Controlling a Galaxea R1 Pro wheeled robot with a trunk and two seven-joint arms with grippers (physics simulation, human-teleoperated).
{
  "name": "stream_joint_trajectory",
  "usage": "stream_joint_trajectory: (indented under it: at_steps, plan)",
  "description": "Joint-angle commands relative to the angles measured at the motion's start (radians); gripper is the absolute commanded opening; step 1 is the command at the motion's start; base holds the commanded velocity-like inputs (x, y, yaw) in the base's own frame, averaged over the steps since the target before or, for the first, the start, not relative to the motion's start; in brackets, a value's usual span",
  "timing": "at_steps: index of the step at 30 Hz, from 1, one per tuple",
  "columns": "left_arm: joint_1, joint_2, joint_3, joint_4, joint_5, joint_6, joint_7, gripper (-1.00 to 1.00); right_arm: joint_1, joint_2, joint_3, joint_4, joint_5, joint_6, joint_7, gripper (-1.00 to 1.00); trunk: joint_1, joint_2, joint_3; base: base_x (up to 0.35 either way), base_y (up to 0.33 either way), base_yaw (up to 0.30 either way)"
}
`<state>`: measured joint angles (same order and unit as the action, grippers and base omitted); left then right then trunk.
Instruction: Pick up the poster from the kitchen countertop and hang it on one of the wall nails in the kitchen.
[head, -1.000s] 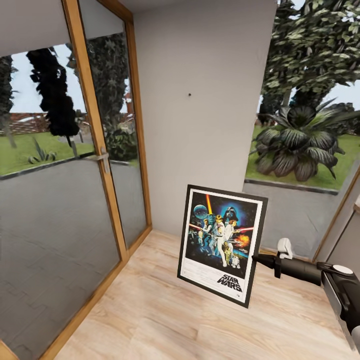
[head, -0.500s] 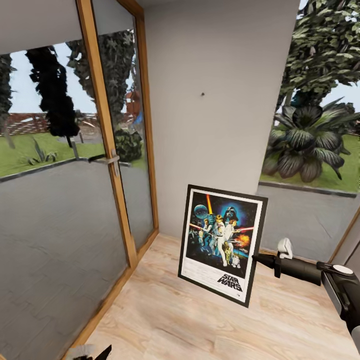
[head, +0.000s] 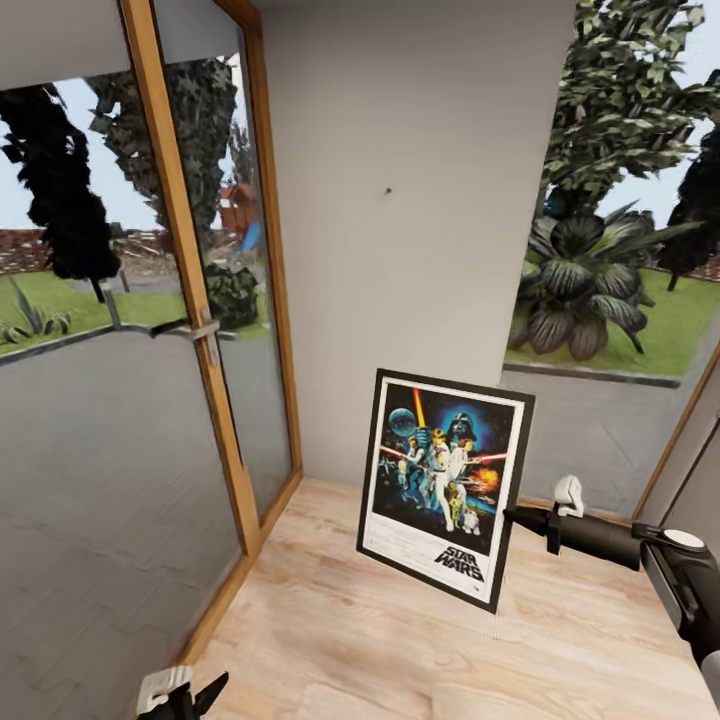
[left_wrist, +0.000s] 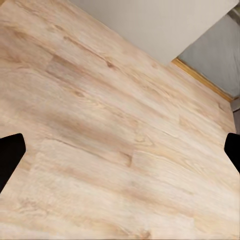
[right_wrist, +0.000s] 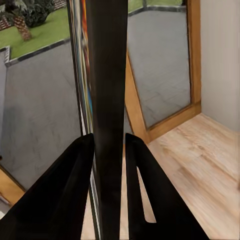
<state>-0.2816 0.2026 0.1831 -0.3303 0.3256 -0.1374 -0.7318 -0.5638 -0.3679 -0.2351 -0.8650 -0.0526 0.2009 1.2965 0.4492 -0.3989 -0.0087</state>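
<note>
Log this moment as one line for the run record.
right gripper: shut on poster edge | poster: upright, off floor, below wall nail | left gripper: open, empty, low over wood floor

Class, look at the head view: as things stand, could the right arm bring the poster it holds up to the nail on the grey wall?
Probably yes. The right gripper is shut on the poster, which is held in the air, and the nail sits higher on bare wall with nothing between. Whether the arm reaches that high is unclear.
</note>
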Motion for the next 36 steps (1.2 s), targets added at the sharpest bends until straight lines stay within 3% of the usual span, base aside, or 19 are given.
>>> stream_joint_trajectory:
  at_steps: [1,17,36]
  plan:
    - [-0.001,0.001,0.001,0.002,0.004,-0.001,-0.005,1.0,-0.001,0.005,-0.001,0.0,-0.004,0.012,0.004,-1.0,0.001,-0.001,-0.001,0.167,0.309,-0.026]
    - [-0.001,0.0,0.001,0.004,0.003,0.001,-0.002,1.0,-0.001,0.018,-0.001,0.0,-0.004,0.012,0.003,-1.0,0.001,-0.001,0.004,0.179,0.305,-0.07]
    - [-0.001,0.0,0.001,0.005,0.003,0.001,0.0,1.0,-0.001,0.018,-0.001,0.0,-0.004,0.012,0.003,-1.0,0.001,-0.001,0.025,0.024,0.025,-0.247]
